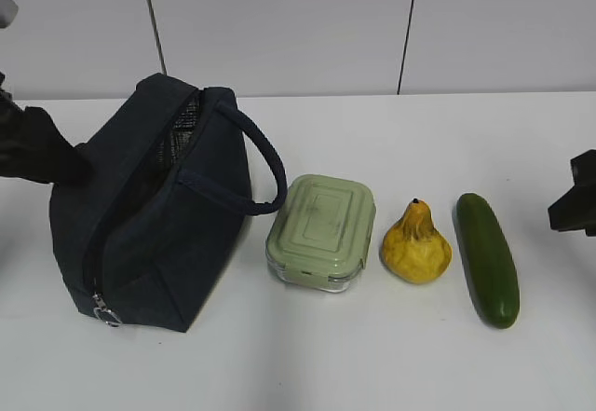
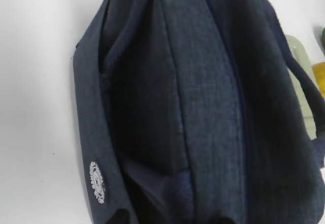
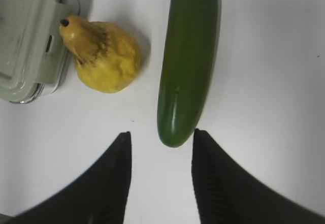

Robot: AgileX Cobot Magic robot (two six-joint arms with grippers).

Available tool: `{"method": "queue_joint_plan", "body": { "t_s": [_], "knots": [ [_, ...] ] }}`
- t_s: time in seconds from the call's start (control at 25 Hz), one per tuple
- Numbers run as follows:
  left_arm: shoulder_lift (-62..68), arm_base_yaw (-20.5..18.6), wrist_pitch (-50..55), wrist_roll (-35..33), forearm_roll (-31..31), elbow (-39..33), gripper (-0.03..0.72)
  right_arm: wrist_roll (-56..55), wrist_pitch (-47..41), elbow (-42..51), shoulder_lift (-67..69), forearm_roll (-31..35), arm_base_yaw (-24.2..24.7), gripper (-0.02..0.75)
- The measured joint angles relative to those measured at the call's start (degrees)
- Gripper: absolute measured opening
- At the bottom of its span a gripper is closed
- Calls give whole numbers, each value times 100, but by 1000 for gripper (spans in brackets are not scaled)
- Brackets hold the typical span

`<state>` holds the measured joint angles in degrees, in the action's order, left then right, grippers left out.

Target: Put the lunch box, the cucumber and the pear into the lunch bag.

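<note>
Right gripper (image 3: 160, 155): jaws spread apart, holding nothing, poised just short of the near end of the cucumber (image 3: 187, 56), which lies lengthwise at the right of the table (image 1: 372, 364). Left gripper (image 1: 37, 150): pressed against the far left side of the lunch bag (image 1: 154, 206); its wrist view is filled with navy fabric, and it is just over half open and closing, but I cannot tell whether it grips the cloth.

The pear (image 1: 416, 245) sits just left of the cucumber, its neck nearly touching the lunch box (image 1: 322, 230), which stands beside the bag's handle (image 1: 265, 164). All three items remain outside the bag.

Risks, as judged: the smooth, round cucumber may roll or squirt from the jaws if grasped at its tapered end. The bag's top opening looks narrow and slack; if the left arm fails to hold it open, items could catch on the edge.
</note>
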<state>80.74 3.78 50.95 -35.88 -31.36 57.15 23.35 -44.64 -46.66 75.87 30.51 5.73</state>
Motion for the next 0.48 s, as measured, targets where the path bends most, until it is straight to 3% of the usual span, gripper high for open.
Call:
{"method": "queue_joint_plan", "body": {
  "t_s": [0.12, 0.28, 0.4, 0.48],
  "knots": [
    [235, 0, 41, 0, -133, 0, 270, 13, 140, -21, 56, 0, 0, 315],
    [416, 18, 41, 6, -267, 0, 44, 83, 320, -114, 384, 22, 0, 315],
    [425, 24, 35, 18, -272, 27, -6, 172, 335, -311, 785, 22, 0, 321],
    [425, 35, 35, 18, -272, 41, -10, 198, 298, -545, 1123, 22, 0, 365]
  ]
}}
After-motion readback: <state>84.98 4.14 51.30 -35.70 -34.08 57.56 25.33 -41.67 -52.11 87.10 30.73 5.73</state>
